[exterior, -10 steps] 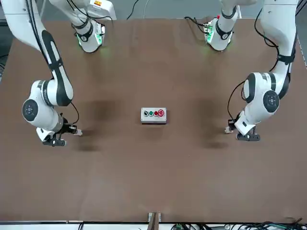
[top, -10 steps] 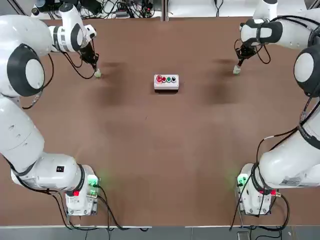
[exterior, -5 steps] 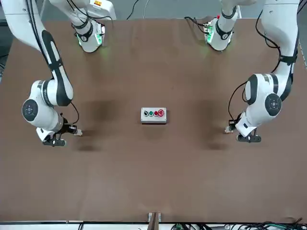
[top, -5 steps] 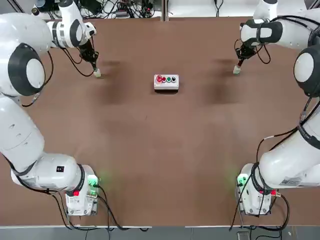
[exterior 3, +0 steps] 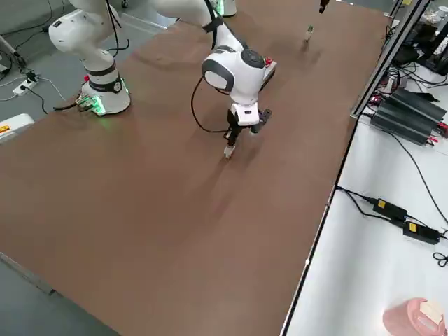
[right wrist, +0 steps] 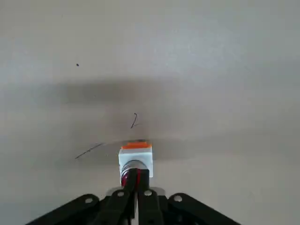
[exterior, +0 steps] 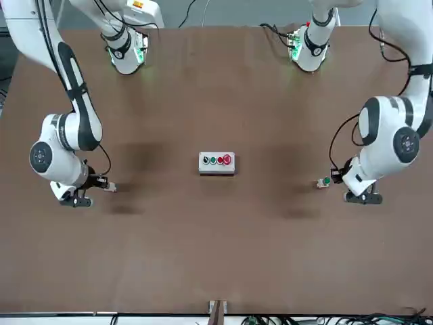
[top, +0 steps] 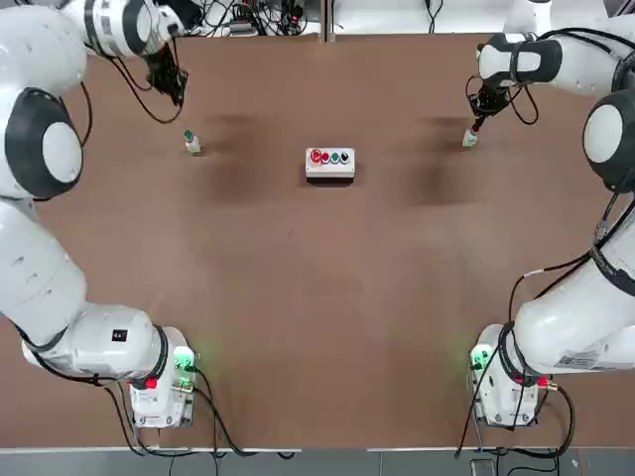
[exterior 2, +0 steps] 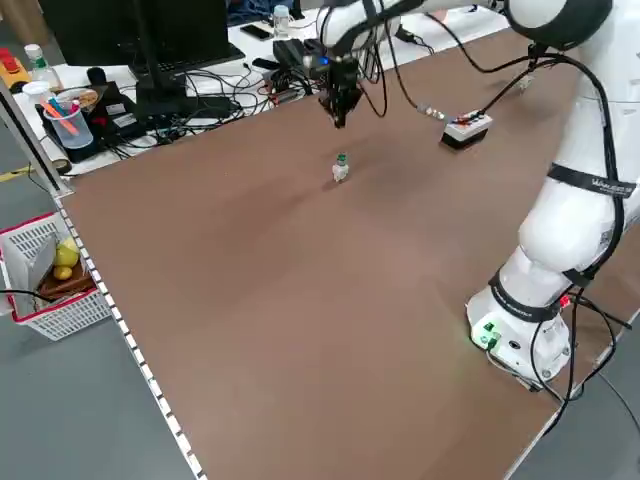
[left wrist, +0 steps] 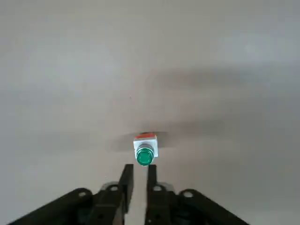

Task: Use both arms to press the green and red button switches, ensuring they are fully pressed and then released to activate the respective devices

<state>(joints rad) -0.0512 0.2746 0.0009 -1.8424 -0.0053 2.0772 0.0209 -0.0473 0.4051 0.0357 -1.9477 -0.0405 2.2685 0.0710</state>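
Hovering over the far left part of the brown tabletop (top: 298, 297), the left gripper (left wrist: 140, 166) has its two fingers slightly spread with nothing between them. Just beyond its tips is the green button switch (left wrist: 145, 149), upright on the table, its pale body and green cap plainly visible and apart from the gripper in the top view. Across the table, at the far right, the right gripper (right wrist: 138, 170) is lowered over the red button switch (right wrist: 136, 161), fingers pressed together above the red cap. Those fingertips hide much of the cap, so whether it is being pushed down is hard to say; they appear to be at it or very near. Between the two switches stands a wider white box (top: 329, 167) with a row of red, green and dark buttons (neither gripper is near it). Black cables (top: 215, 416) loop along both arms. Off the table, the left side view shows a monitor (exterior 2: 95, 45) and a white basket (exterior 2: 68, 318) holding yellow fruit (exterior 2: 66, 258), while a pink container (exterior 3: 409, 322) sits on the white surface in the right side view.
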